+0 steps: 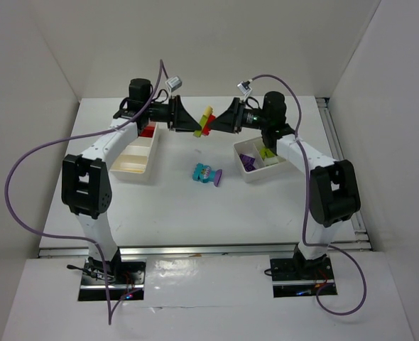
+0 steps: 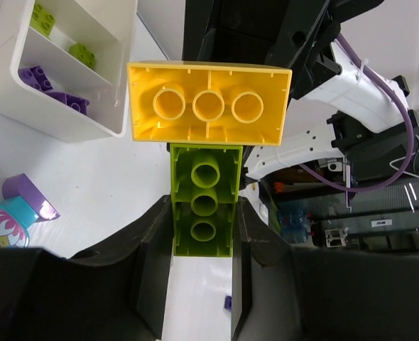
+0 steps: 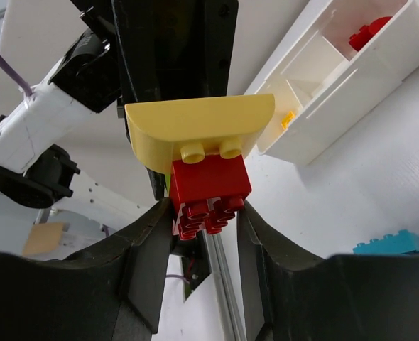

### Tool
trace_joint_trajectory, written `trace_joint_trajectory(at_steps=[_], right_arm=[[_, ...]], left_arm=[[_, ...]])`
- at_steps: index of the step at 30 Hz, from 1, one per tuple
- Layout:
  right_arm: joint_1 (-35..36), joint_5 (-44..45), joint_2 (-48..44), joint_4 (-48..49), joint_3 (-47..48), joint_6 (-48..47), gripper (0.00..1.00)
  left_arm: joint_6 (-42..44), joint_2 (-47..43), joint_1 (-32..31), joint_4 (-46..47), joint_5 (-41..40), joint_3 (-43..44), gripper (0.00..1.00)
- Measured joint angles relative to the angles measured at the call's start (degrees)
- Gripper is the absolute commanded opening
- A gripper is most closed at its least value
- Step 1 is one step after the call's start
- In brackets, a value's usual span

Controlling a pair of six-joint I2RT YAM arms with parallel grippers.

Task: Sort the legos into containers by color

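Observation:
A joined stack of legos hangs in the air between both arms [image 1: 206, 122]. My left gripper [image 2: 202, 234] is shut on its lime green brick [image 2: 204, 206], which is stuck to a yellow brick [image 2: 209, 103]. In the right wrist view the yellow brick [image 3: 195, 128] carries a red brick [image 3: 208, 188], and my right gripper [image 3: 206, 220] has both fingers against the red brick's sides. The left container [image 1: 135, 160] holds a red brick [image 3: 369, 32] and a small yellow piece [image 3: 287, 119]. The right container [image 1: 263, 169] holds purple [image 2: 46, 85] and lime green [image 2: 42, 18] bricks.
A cyan and purple lego cluster [image 1: 208, 174] lies on the white table between the two containers, below the raised stack. White walls enclose the table on the left, back and right.

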Motion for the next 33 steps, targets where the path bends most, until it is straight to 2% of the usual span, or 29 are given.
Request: trace_joint_trajectory(at_steps=[1,4,7,13,17,23,29,33], right_arm=[[0.11,0.22,0.00,-0.02,0.00,-0.02,0.08],[0.22,1.46,0.00,-0.98,0.04,-0.66,0.00],[1.03,3.34,0.00,-4.04,0.68,-2.71,0.00],[0.83,5.77,-0.04,-13.38,0.83,-7.91,0.00],[0.92,7.91,0.07,-17.64,1.55,-9.94,0.00],[2.58,12.94,2.75,-24.02,8.48,-13.99,0.00],[7.96,26.47,12.35,-37.59,22.58,-19.56,0.00],[11.43,33.48,18.29,-43.95,26.10,-21.84,0.02]], left_arm=[[0.02,-0.11,0.17,0.09,0.09,-0.09,0.00],[-0.04,-0.55,0.81,0.13,-0.46,-0.63,0.00],[-1.01,-1.29,2.36,0.48,-0.79,-2.32,0.00],[-2.08,-3.76,11.58,-0.68,-4.39,-3.08,0.00],[-1.18,-6.23,14.62,-3.69,-7.65,-2.91,0.00],[2.58,-7.76,15.02,-10.36,-11.67,0.09,0.00],[4.35,-8.35,14.82,-14.58,-14.14,0.48,0.00],[5.18,-8.81,14.19,-15.74,-14.64,0.48,0.00]])
